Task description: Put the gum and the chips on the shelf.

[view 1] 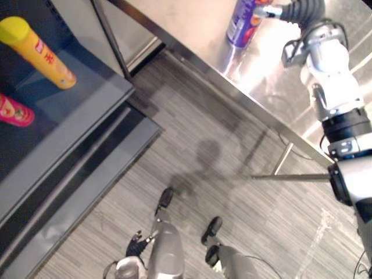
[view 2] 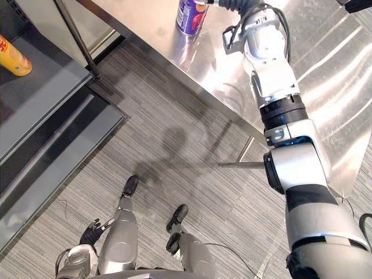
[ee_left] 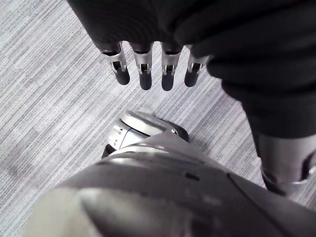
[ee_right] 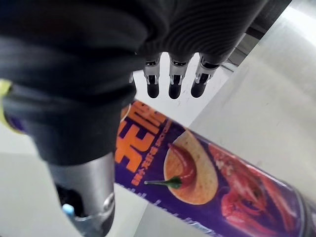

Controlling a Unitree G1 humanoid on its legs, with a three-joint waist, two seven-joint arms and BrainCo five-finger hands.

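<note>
The purple chips can stands on the steel bench. The right hand is up against it with fingers straight, reaching past the can, and the thumb on its other side, not curled round it. The left hand hangs low over the floor, fingers straight and empty, while a yellow-capped canister and a red container stand apart on the dark shelf.

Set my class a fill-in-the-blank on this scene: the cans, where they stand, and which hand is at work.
The chips can standing on the metal table is ____ in colour. The hand next to it belongs to the robot's ____ arm. The round-capped can beside the red can on the shelf is ____.
Missing words: purple; right; yellow.
</note>
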